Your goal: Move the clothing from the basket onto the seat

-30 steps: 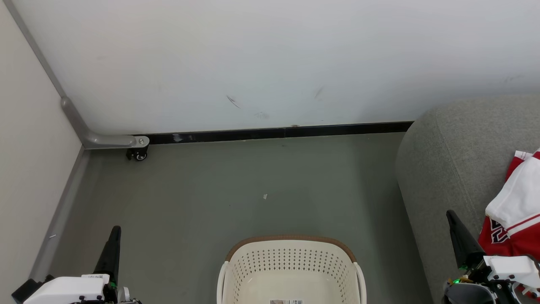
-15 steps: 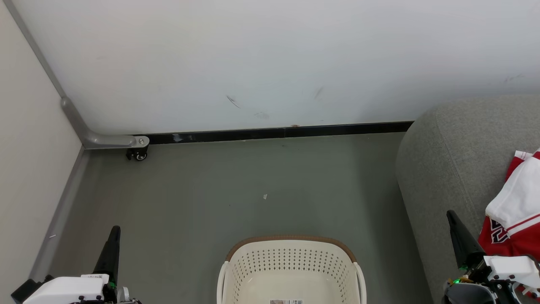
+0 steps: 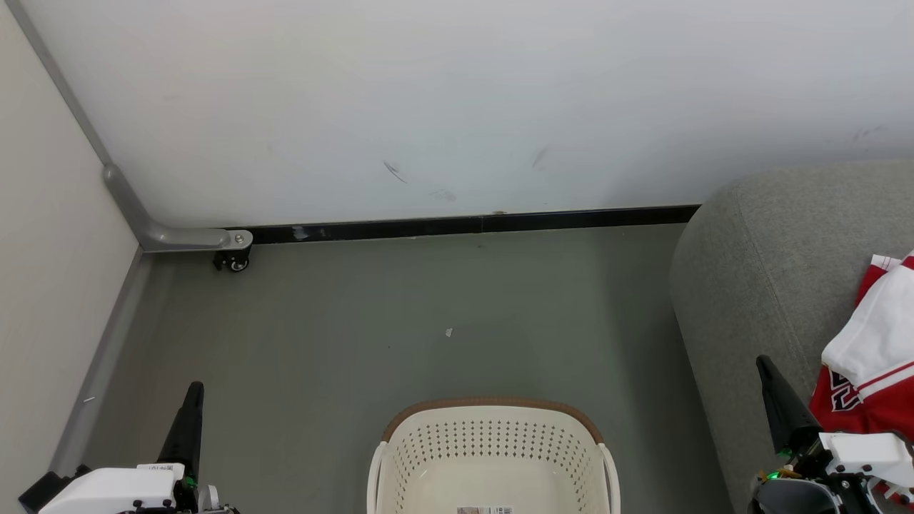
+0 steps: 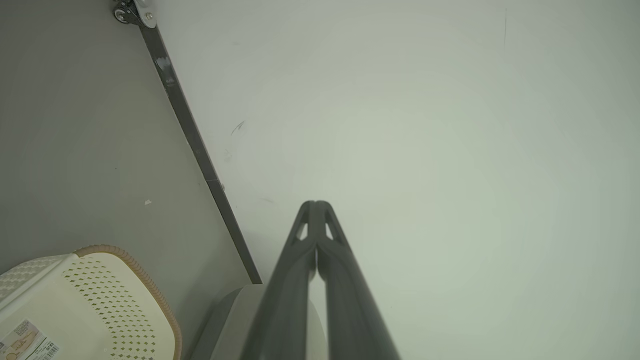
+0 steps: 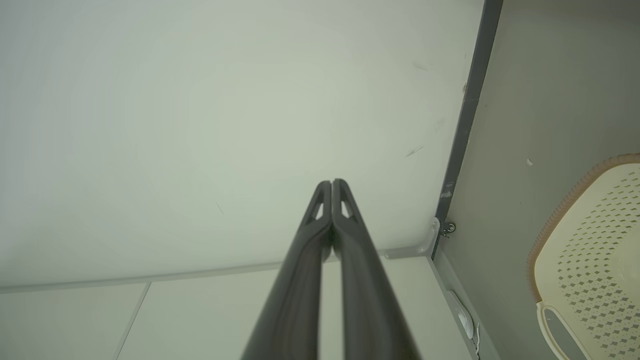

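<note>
Clothing [image 3: 872, 357]: on the seat [image 3: 757, 271], at the right edge of the head view, partly cut off by the frame.

Left end effector [image 3: 194, 392]: clenched, fingers pressed together, nothing between them. It hangs over the floor [image 3: 443, 307], left of the basket [image 3: 493, 404] and well apart from it.

Right end effector [image 3: 764, 365]: clenched, empty. It sits over the seat's near edge, just beside the clothing; whether it touches cannot be told.

Basket: on the floor between the two arms. The part in view holds no fabric, only a label on the bottom. Its near half is out of frame.

Judgement: transfer looks done or nearly done.

Risks:
- The right arm is close to the fabric. A sideways swing could catch a fold on the fingers or wrist and drag the clothing toward the seat's rounded edge, then onto the floor.
- A garment may lie in the basket's unseen near half; ending now would leave it behind.
- A regrasp needs the fingers opened first; pushing in clenched would only shove the pile.

Orientation: crumpled heap, white sleeve uppermost, red lettered panel toward the robot. The visible part runs near-to-far along the seat. The true long axis cannot be told with the rest out of frame.
</note>
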`<state>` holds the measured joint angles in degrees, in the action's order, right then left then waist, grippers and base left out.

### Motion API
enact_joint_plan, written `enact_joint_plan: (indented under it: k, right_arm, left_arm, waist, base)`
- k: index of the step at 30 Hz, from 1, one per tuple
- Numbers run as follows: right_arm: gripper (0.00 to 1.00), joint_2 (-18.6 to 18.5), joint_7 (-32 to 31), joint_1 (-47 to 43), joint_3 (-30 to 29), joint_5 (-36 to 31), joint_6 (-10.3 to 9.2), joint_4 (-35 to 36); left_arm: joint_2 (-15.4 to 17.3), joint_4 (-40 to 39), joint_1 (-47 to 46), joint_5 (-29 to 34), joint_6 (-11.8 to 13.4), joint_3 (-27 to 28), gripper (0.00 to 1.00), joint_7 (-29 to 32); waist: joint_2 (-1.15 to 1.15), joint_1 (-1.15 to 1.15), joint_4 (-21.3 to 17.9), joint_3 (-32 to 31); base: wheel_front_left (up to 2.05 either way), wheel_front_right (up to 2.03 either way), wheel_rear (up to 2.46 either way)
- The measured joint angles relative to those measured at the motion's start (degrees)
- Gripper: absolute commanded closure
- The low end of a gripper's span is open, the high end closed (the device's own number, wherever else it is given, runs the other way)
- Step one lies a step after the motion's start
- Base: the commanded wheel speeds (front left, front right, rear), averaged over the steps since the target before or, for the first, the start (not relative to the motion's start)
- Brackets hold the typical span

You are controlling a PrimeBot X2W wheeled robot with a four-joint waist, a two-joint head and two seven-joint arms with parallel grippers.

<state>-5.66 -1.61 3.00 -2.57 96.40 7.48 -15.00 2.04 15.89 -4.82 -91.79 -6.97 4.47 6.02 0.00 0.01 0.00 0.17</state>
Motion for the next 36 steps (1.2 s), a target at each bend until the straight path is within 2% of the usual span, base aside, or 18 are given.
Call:
enact_joint_plan:
  k: [36]
  right_arm:
    - [1.0,0.1,-0.5,0.0,-0.3,-0.1,0.0,0.0]
  left_arm:
    - [0.0,-0.1,0.0,0.0,0.0,0.0,1.0,0.0]
  waist:
    - [0.0,0.0,0.0,0.0]
  base:
    - [0.0,0.0,0.0]
